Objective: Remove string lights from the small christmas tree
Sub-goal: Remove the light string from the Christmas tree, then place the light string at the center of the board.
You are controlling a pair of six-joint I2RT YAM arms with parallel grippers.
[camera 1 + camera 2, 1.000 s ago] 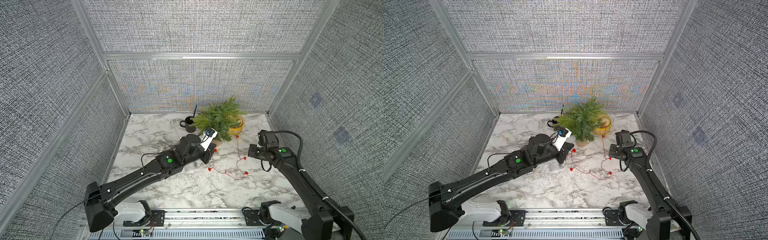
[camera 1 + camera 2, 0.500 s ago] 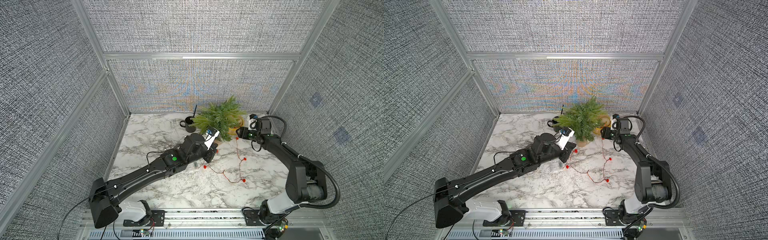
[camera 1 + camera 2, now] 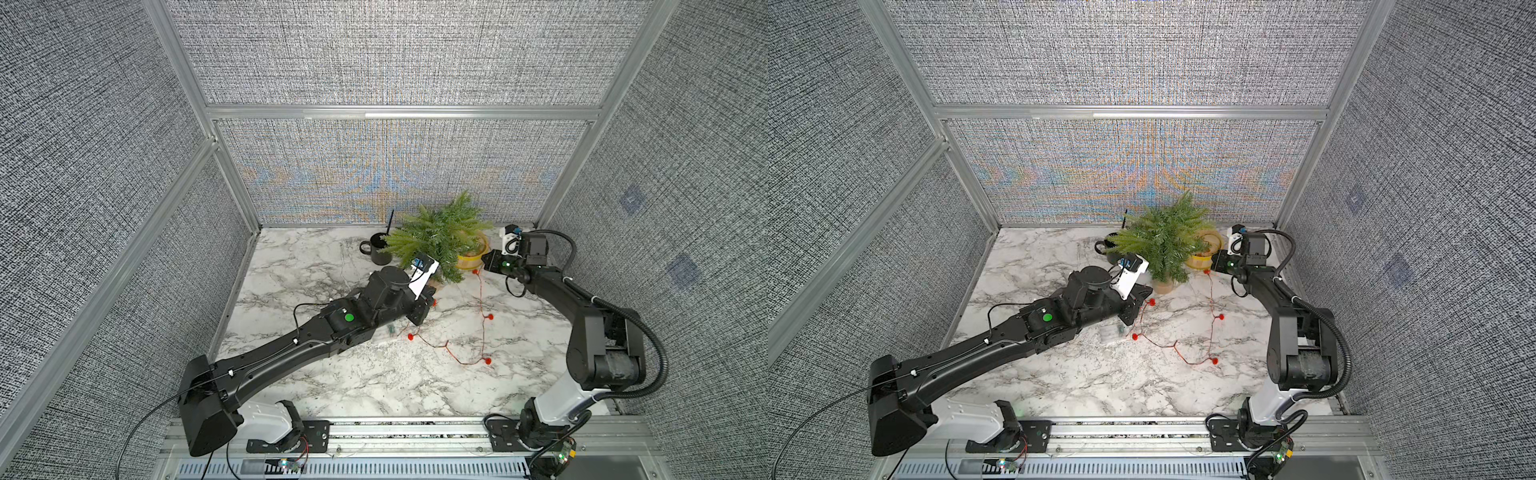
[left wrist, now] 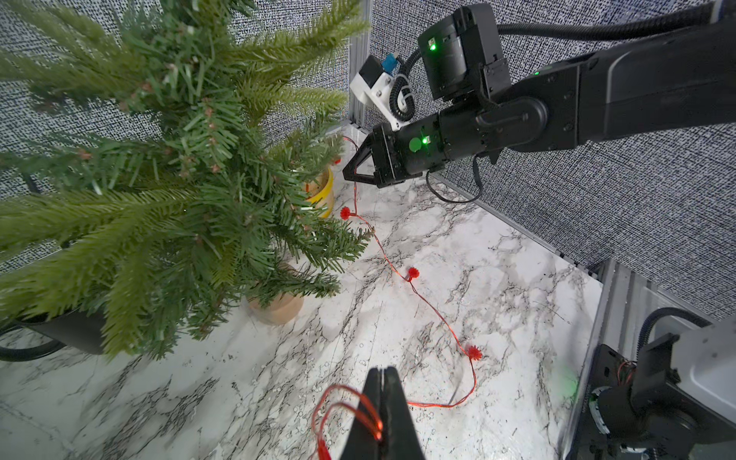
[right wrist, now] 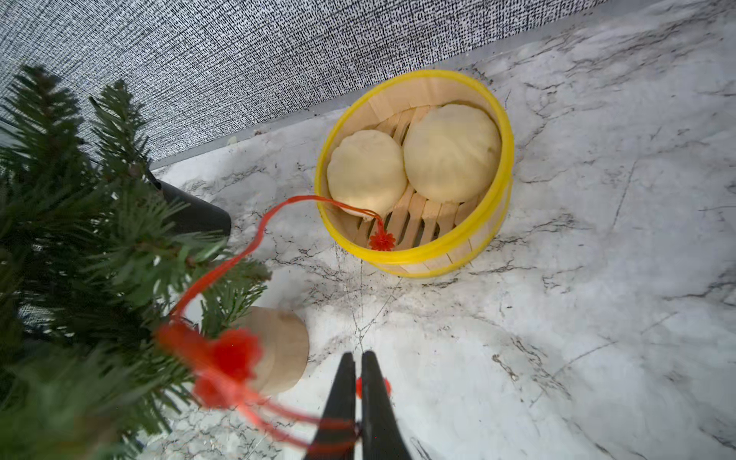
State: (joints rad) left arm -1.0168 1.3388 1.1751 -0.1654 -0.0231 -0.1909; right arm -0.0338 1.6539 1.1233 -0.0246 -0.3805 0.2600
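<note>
**Top views.** The small christmas tree (image 3: 440, 241) stands upright at the back of the worktop (image 3: 332, 374), between a black mug (image 3: 380, 251) and a yellow steamer basket (image 3: 473, 259). Most of the string lights (image 3: 483, 320) lie loose on the marble in front of the tree, clear of its branches. Their clear box (image 3: 390, 330) rests just beside the left end effector (image 3: 420, 318). The right end effector (image 3: 485, 264) sits low beside the basket, at the tree's edge. No wire shows over the crown in both top views.

**Left wrist view.** The left end effector (image 4: 382, 378) is closed, its jaws together on loops of the red wire. From there the strand runs bulb by bulb across the worktop and up to the right end effector (image 4: 351, 172), whose tips are drawn together where the wire meets them.

**Right wrist view.** The right end effector (image 5: 358, 372) is closed to a sliver, and red strands enter between the jaws. I judge it clamped on the wire. One bulb (image 5: 381, 241) hangs inside the basket rim. The wire from it crosses a low branch tip near the wooden base (image 5: 282, 350).

**Assessment.** The removal looks largely done. What appears left is the short stretch over that low branch and the bulb lodged in the basket. Both lie just beyond the right end effector and need drawing away from the tree.
</note>
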